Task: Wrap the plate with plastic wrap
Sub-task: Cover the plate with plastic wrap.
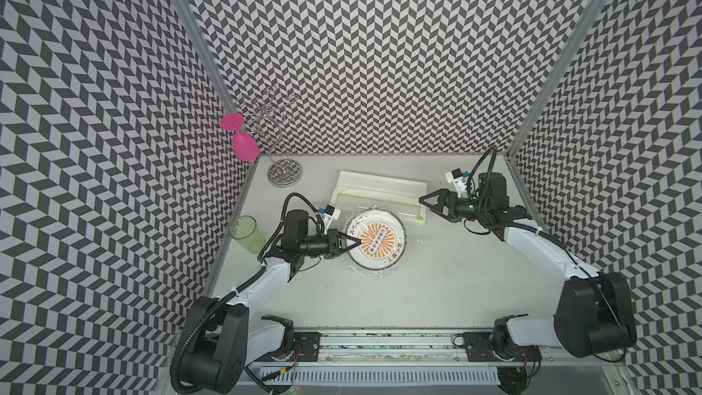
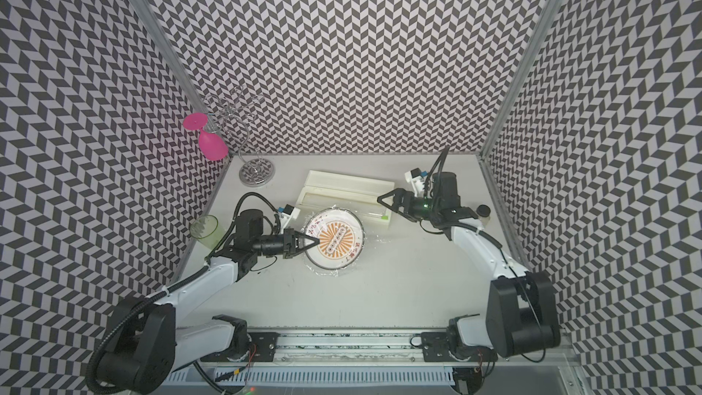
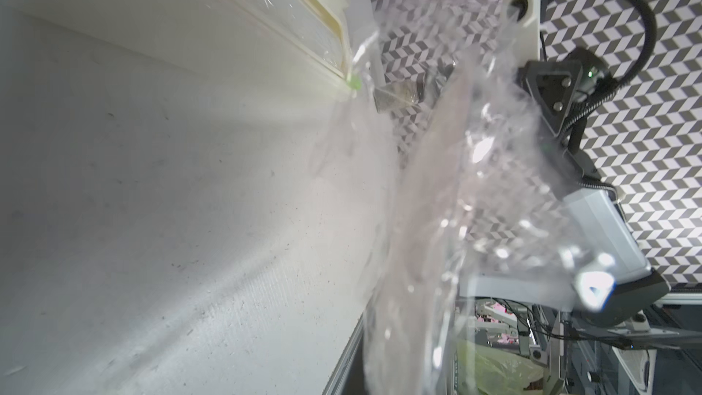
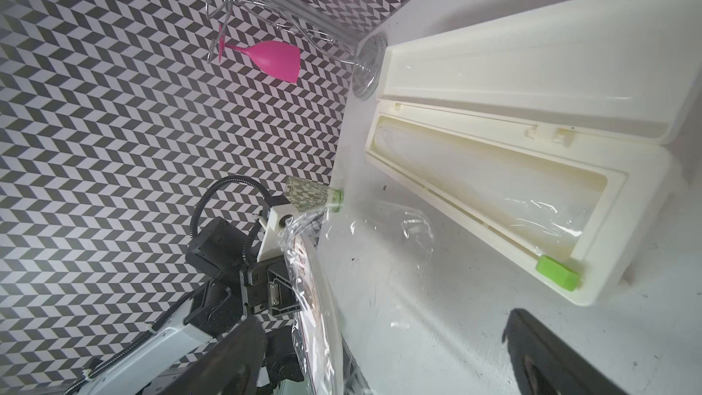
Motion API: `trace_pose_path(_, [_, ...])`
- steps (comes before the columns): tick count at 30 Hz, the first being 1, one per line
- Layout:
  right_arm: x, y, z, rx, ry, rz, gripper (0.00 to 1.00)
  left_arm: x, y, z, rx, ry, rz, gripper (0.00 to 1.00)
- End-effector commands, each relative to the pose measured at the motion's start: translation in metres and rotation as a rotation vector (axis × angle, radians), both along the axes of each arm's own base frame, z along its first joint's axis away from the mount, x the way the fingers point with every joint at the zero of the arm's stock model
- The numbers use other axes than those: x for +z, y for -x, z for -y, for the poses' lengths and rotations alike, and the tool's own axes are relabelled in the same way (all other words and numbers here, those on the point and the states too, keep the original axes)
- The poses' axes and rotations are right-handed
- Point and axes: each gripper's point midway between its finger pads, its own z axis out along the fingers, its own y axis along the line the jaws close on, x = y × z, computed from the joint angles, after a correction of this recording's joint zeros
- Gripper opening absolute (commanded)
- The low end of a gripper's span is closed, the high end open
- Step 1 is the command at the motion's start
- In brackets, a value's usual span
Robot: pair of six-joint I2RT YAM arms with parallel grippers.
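White plate (image 1: 380, 256), just one, is held up above the table (image 1: 380, 305) under one sheet of plastic wrap (image 3: 494, 191), its row of little circles slanting from near-left to far-right; left gripper (image 1: 356, 243) is pinched closed on its rim, right gripper (image 1: 422, 200) is spread wide, holding nothing.

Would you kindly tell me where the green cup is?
In both top views the green cup stands at the table's left edge beside the left arm, nearer than the wire rack.

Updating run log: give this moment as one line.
plastic wrap over plate | left gripper holding plate by its rim | right gripper open near dispenser box
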Motion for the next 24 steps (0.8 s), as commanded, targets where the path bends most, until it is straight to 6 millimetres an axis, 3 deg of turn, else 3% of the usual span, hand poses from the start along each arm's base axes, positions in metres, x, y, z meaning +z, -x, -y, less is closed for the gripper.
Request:
trace_pose_path(1, [-0.013, 0.020, 0.002, 0.009, 0.034, -0.013, 0.88, 0.035, -0.007, -0.006, 0.028, 0.078, 0.075, 0.00])
trace_pose_path(5, [-0.020, 0.031, 0.005, -0.045, 0.087, -0.008, 0.64, 0.039, -0.007, -0.007, 0.050, 0.078, 0.068, 0.00])
trace_pose_path(11, [0.014, 0.044, -0.023, -0.088, 0.098, 0.064, 0.74, 0.030, -0.008, -0.009, 0.073, 0.046, 0.062, 0.00])
trace_pose_path(14, [0.025, 0.046, -0.032, -0.117, 0.111, 0.095, 0.75, 0.028, -0.007, -0.006, 0.069, 0.037, 0.058, 0.00])
trace_pose_path(19, [0.014, 0.053, -0.064, -0.046, 0.182, 0.062, 0.75, 0.029, -0.004, 0.002, 0.057, 0.029, 0.065, 0.00])
trace_pose_path(24, [0.009, 0.057, -0.094, 0.027, 0.147, 0.055, 0.71, 0.032, 0.001, 0.011, 0.041, 0.039, 0.066, 0.00])
